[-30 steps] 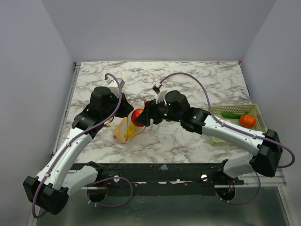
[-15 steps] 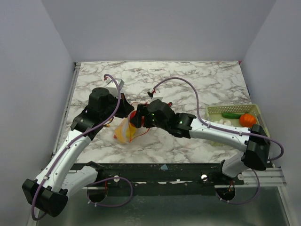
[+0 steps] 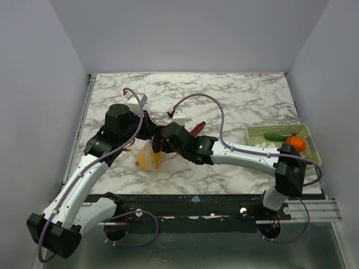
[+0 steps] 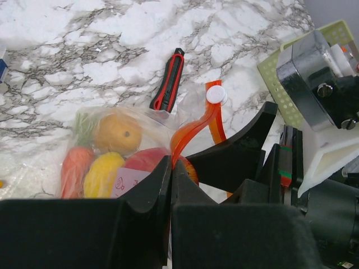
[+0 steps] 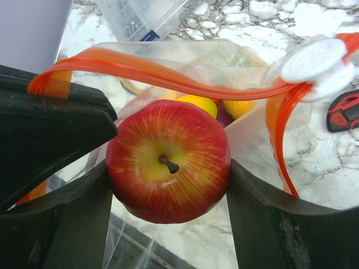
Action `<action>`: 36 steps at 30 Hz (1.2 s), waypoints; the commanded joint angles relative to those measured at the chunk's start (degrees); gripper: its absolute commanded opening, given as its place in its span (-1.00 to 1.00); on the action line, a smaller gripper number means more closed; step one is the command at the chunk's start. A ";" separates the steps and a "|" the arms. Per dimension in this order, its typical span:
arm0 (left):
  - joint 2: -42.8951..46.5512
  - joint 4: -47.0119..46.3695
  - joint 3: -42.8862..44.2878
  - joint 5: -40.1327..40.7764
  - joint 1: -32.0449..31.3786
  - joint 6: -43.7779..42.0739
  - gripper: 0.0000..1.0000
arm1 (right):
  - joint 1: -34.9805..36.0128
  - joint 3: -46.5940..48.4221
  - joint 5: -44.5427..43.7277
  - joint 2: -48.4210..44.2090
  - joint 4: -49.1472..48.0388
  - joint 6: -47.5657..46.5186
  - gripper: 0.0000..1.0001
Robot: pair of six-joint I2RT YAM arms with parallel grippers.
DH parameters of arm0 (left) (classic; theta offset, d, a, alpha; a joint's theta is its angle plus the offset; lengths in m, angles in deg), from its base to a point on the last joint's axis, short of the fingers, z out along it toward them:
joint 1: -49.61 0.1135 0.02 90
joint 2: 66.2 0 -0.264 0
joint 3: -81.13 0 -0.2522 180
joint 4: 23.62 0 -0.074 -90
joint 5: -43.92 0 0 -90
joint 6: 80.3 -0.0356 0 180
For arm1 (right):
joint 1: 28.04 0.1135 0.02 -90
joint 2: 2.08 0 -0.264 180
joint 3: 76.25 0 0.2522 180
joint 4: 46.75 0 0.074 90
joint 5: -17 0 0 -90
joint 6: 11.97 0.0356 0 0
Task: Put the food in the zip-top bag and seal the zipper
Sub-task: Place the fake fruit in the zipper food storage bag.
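Apple (image 5: 168,159) sat clamped between the right gripper's (image 3: 161,144) fingers (image 5: 263,218), the jaws spread wide around its red-and-yellow skin and the stem facing my wrist camera. I had it right at the mouth of the zip-top bag (image 5: 252,140). The orange-red zipper (image 5: 157,70) arched over the top of it, and the white slider (image 5: 314,60) sat at the strip's right end in that view. How far past the opening it sat, I could not tell.

The left gripper (image 4: 169,168) was closed tight, pinching the bag's rim at the zipper, with the strip curling up out of the pinch.

Through the plastic I made out a carrot (image 4: 73,171), a yellow fruit (image 4: 104,174), a round orange fruit (image 4: 116,131) and something green (image 4: 84,126), packed together. A red-and-black stick (image 4: 168,87) lay on the marble table (image 3: 224,95) just beyond the bag's mouth, touching neither gripper. Well off to the right, the green basket (image 3: 307,130) held an orange piece (image 3: 295,143), a green vegetable (image 3: 276,137) and some white bits (image 3: 259,144) too small for me to identify.
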 commanded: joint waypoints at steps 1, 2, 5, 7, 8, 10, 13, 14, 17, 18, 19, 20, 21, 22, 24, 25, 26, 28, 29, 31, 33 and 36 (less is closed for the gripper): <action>0.47 -1.76 -0.13 -1.77 0.30 -0.31 -1.00 | 0.61 3.43 -7.50 2.75 0.42 1.29 -0.67; 0.61 -1.69 -0.18 -1.24 0.30 -0.31 -1.00 | 0.56 4.80 -10.97 3.10 6.17 6.30 -0.69; 0.81 -0.88 -0.14 1.25 0.28 -0.47 -1.00 | 0.58 7.00 -21.85 3.35 25.19 29.43 -0.82; 0.67 -0.37 0.08 1.83 0.30 -0.48 -1.00 | 0.56 5.63 -22.41 2.23 25.84 31.35 -0.85; 0.68 -0.33 0.17 1.72 0.30 -0.48 -1.00 | 0.57 4.56 -21.70 1.60 24.87 31.12 -0.85; 0.55 -0.53 0.15 1.03 0.30 -0.36 -1.00 | 0.56 2.40 -19.08 0.59 18.05 25.62 -0.85; 0.39 -0.58 0.14 1.09 0.30 -0.48 -1.00 | 0.56 0.17 -10.71 0.24 4.07 11.82 -0.82; 0.40 -0.57 0.12 1.05 0.30 -0.48 -1.00 | 0.56 0.25 -7.53 0.36 1.04 8.11 -0.82; 0.34 -0.62 0.22 0.16 0.28 -0.31 -1.00 | 0.56 -0.62 -5.00 -0.03 -3.93 4.95 -0.79; 0.38 -0.72 0.13 0.04 0.32 -0.31 -1.00 | 0.51 -1.88 -4.56 -0.44 -7.25 3.38 -0.76; 0.56 -0.79 0.09 0.19 0.30 -0.39 -1.00 | 0.56 -3.01 -4.74 -0.71 -9.33 2.58 -0.66; 0.65 -0.86 -0.04 0.35 0.30 -0.39 -1.00 | 0.56 -3.30 -5.57 -0.74 -10.42 2.15 -0.57; 0.62 -0.89 0.00 0.39 0.30 -0.47 -1.00 | 0.55 -3.03 -6.60 -0.52 -10.38 1.93 -0.49; 0.56 -1.05 -0.02 0.39 0.30 -0.48 -1.00 | 0.56 -2.44 -7.91 -0.19 -10.02 1.92 -0.40; 0.60 -0.96 0.08 -0.13 0.30 -0.40 -1.00 | 0.47 -1.44 -9.36 0.50 -10.00 1.62 -0.32; 0.67 -1.04 0.07 -0.39 0.30 -0.39 -1.00 | 0.48 -1.17 -9.82 0.90 -10.10 1.64 -0.27; 0.70 -1.09 0.00 -0.57 0.30 -0.39 -1.00 | 0.51 -0.66 -10.54 1.51 -10.11 1.63 -0.24; 1.00 -1.38 -0.29 -0.51 0.30 -0.37 -1.00 | 0.47 -0.10 -12.54 2.73 -9.07 2.54 -0.16; 1.00 -1.41 -0.27 -0.47 0.30 -0.48 -1.00 | 0.47 0.16 -13.40 3.28 -8.68 2.69 -0.11; 0.71 -1.07 -0.10 -0.31 0.30 -0.48 -1.00 | 0.47 1.04 -13.96 4.62 -7.49 2.65 0.03; 0.59 -0.80 0.08 -0.23 0.30 -0.40 -1.00 | 0.47 2.08 -13.81 5.41 -5.63 3.01 0.15; 0.91 -0.81 0.00 0.07 0.30 -0.39 -1.00 | 0.55 2.77 -12.43 5.21 -4.23 2.16 0.31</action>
